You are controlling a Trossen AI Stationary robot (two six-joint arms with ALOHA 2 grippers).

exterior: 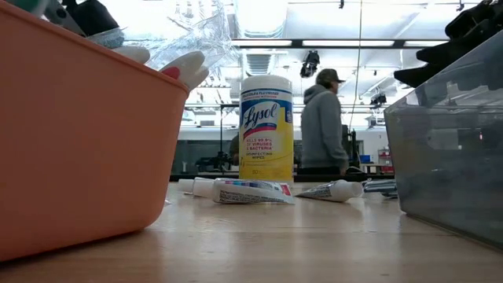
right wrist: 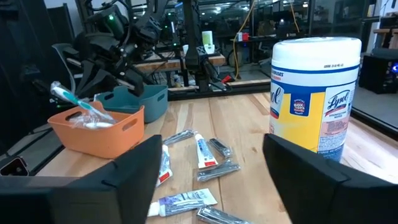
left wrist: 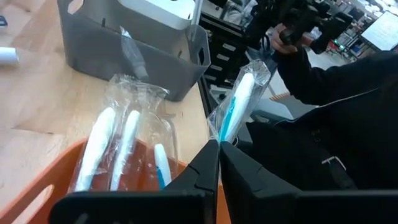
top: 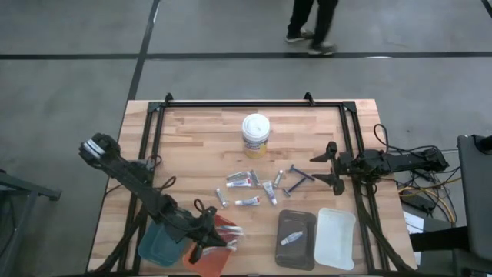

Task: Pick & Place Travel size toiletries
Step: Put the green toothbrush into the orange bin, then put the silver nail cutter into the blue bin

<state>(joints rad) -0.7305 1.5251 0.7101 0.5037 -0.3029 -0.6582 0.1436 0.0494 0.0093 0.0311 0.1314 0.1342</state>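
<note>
My left gripper (top: 221, 234) is over the orange tray (top: 209, 260) at the table's near left, shut on a clear-wrapped toothbrush (left wrist: 239, 102) with a blue and white handle. Three more wrapped toothbrushes (left wrist: 106, 146) lie in the orange tray. Small tubes (top: 243, 179) and dark razors (top: 300, 178) lie flat on the wood in the middle of the table. One tube (top: 290, 239) lies in the grey tray (top: 296, 221). My right gripper (top: 327, 165) waits open at the table's right, its fingers apart in its wrist view (right wrist: 214, 171). My left gripper pinches the wrapped toothbrush by its blue end (left wrist: 224, 132) between its two fingers (left wrist: 202, 168). The toothbrush sticks out past the fingertips, along the fingers, and stands tilted over the orange tray. Whether its held end touches the tray's contents is hidden by the fingers.
A teal tray (top: 156, 248) stands left of the orange one; a white tray (top: 335, 238) stands right of the grey one. A tall white-lidded wipes tub (top: 255, 135) stands at the middle far side. A person (top: 311, 27) walks beyond the table's far edge.
</note>
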